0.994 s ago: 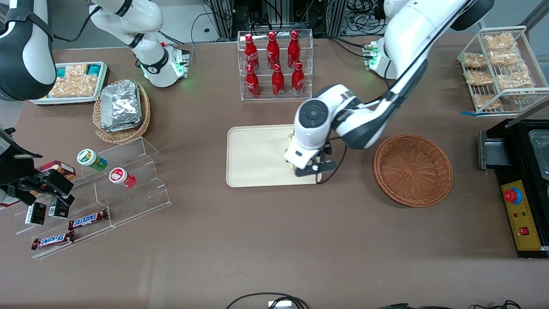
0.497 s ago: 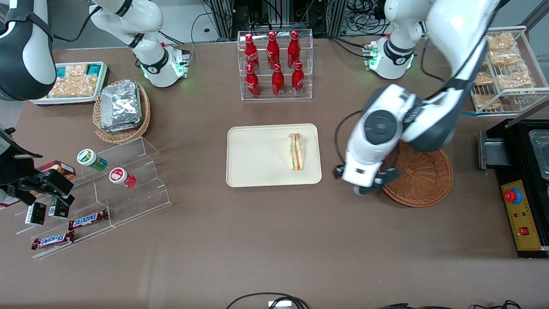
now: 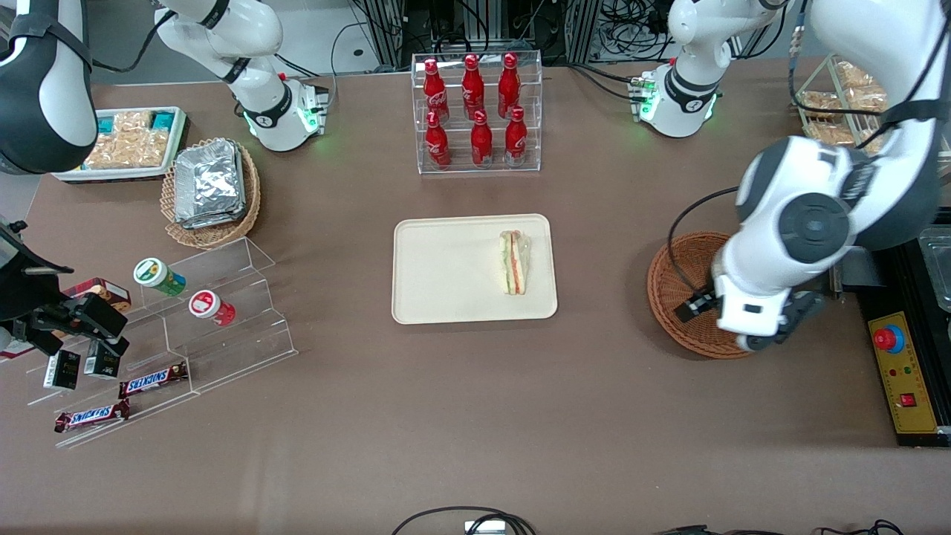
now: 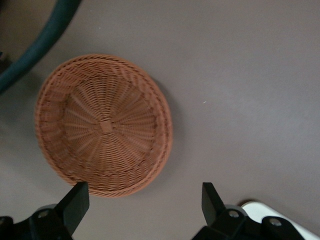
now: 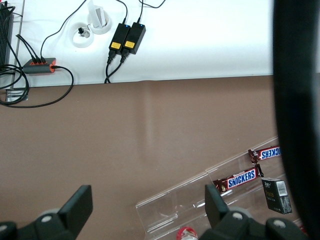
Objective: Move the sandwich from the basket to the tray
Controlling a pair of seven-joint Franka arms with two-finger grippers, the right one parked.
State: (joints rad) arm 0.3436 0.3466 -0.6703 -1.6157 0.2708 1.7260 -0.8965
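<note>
At centre frame the sandwich lies on the tray, long axis running up-down; the gripper, jaws released and empty, hangs over the basket, well apart.

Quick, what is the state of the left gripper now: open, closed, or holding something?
Left gripper: open and holding nothing, up above the basket. The sandwich lies on the tray.

Spread-fingered hand above basket; bare table between basket and tray.
</note>
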